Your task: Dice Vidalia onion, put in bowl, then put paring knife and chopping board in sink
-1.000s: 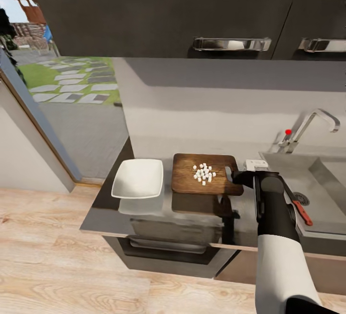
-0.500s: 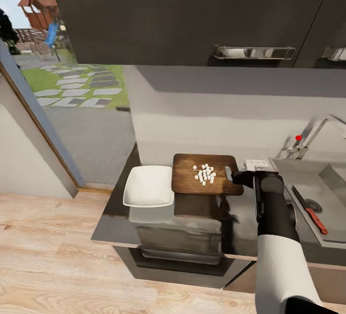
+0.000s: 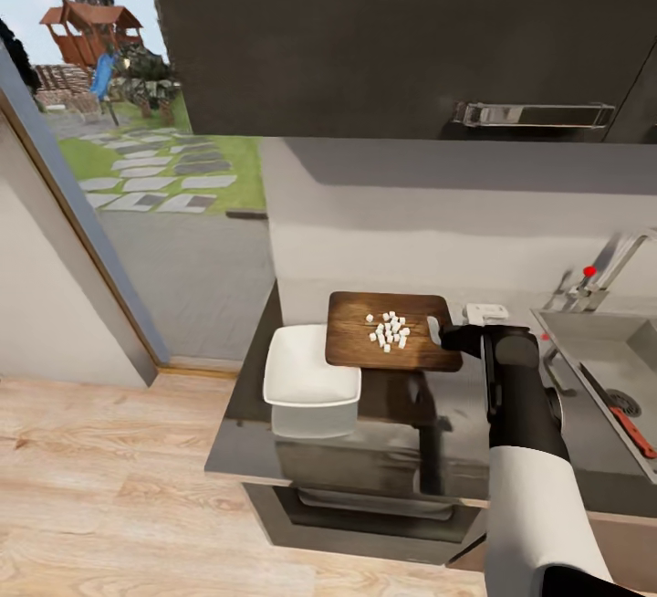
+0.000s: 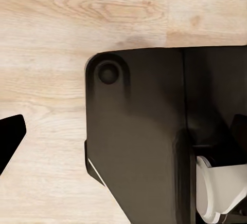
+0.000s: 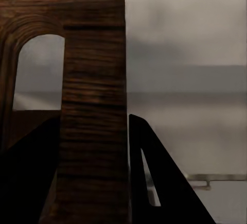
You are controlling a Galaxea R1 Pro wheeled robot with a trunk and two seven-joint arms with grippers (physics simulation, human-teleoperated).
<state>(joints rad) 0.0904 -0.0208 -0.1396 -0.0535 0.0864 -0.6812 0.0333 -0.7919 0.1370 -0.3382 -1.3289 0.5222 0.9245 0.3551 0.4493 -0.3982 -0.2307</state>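
Right tool (image 3: 442, 334) is pinching the chopping board (image 3: 360, 341) at its handle end; in the right wrist view you see the wood bar of the handle (image 5: 92, 106) w/ the cut-out beside it, one finger (image 5: 159, 183) on one side of the bar and a dark shape on the other. Your right arm (image 3: 516, 396) runs straight fwd from the lower right of the head view, forearm roughly level, wrist pointing toward the board's right end. Board sits flat, diced onion (image 3: 390, 330) in a small heap about at its centre, well inside all edges.

Left tool: can't tell its state. The left wrist view looks down on wood floor (image 4: 51, 29) and the robot's dark base (image 4: 139, 131).

Edges/room: white bowl (image 3: 310, 366) sits just beside the board's left end, near the bench (image 3: 265, 451) front-left corner; whether board overlaps bowl rim I can't tell. Sink (image 3: 593, 369) lies at the bench's right end, well apart from the board, w/ the paring knife (image 3: 630, 428) in it, red handle toward you. Tap (image 3: 611, 264) stands at the sink's back edge. Small white block (image 3: 486, 312) sits just behind your tool.

Surface is dark, glossy, reflective. Dark wall cabinets (image 3: 411, 31) w/ a chrome handle hang above; pale backsplash behind. Left of the bench an open doorway shows lawn and stepping stones.
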